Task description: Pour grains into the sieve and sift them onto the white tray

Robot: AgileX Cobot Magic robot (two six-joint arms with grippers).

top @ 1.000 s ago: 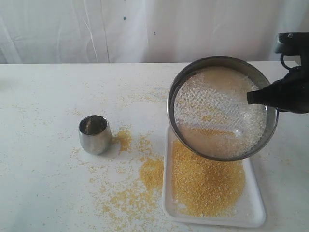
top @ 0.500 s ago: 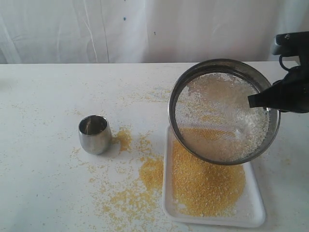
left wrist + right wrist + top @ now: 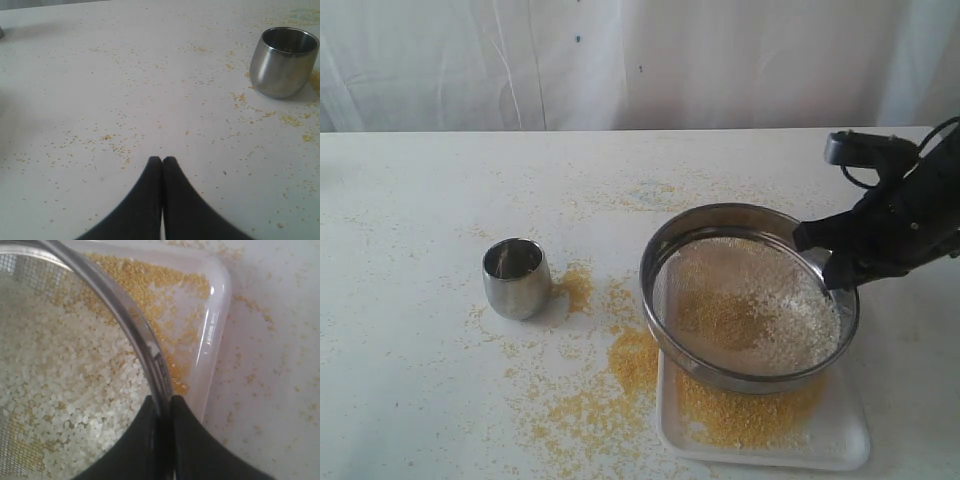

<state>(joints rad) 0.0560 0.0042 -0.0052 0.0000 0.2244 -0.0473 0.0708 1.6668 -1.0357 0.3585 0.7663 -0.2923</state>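
Observation:
The round steel sieve (image 3: 665,250) hangs level just above the white tray (image 3: 848,437), its mesh holding pale coarse grains (image 3: 790,315). My right gripper (image 3: 817,255) is shut on the sieve's right rim; in the right wrist view the rim (image 3: 125,325) runs between the black fingers (image 3: 162,401), whitish grains (image 3: 75,390) inside. Fine golden meal (image 3: 740,415) lies on the tray under the sieve. The tray's corner (image 3: 215,325) shows beyond the rim. My left gripper (image 3: 162,159) is shut on nothing, low over the table, out of the exterior view.
A small steel cup (image 3: 516,277) stands upright left of the tray, also seen as cup (image 3: 282,61). Spilled golden meal (image 3: 620,370) is strewn over the white table between cup and tray. A white curtain hangs behind the table.
The sieve, tilted up towards the camera before, has swung down to level and dropped to just above the tray, shifting a little left. The right arm came down with it.

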